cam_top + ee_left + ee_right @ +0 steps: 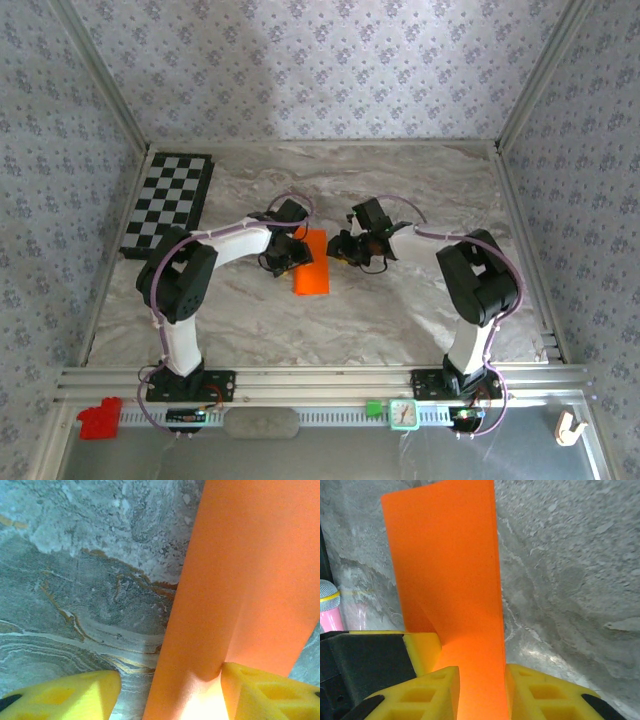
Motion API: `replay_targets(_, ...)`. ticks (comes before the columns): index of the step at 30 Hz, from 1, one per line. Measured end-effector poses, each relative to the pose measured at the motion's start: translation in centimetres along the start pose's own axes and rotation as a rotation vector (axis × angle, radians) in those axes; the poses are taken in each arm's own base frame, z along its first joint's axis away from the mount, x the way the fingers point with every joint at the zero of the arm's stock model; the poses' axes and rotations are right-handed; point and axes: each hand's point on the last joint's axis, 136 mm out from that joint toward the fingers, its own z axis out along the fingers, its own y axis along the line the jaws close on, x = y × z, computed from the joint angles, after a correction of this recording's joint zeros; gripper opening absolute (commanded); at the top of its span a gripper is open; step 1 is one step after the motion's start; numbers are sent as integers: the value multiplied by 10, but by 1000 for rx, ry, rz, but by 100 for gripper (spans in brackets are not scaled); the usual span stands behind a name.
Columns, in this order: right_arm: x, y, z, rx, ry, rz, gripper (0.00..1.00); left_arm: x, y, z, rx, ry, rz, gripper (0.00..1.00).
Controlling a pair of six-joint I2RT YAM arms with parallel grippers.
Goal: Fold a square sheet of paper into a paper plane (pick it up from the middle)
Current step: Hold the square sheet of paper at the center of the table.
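Grey marbled table (400, 300), checkerboard (170, 200) flat at its far-left corner, orange paper (311, 268) near the middle.

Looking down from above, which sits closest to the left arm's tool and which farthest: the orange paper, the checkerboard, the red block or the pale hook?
Measured from the left tool in the top view:
1. orange paper, right beside it, mid-table.
2. checkerboard, far left corner.
3. red block, near left, by the front rail.
4. pale hook, near right corner.

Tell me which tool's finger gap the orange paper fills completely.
The right tool: the paper spans its whole gap. The left tool leaves marble table showing beside it.
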Motion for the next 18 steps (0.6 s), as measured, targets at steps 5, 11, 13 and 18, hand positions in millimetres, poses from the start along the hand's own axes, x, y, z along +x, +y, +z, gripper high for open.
replay_targets(5, 3, 3, 6, -8, 20, -5, 26, 0, 0, 0, -1, 1, -1, 60)
replay_targets(11, 6, 3, 15, -13, 47, -2, 21, 0, 0, 0, -1, 1, -5, 60)
replay_targets(13, 7, 2, 19, -13, 57, -1, 20, 0, 0, 0, -1, 1, -7, 60)
replay_targets(18, 4, 7, 23, -24, 66, -4, 18, 0, 0, 0, -1, 1, -7, 60)
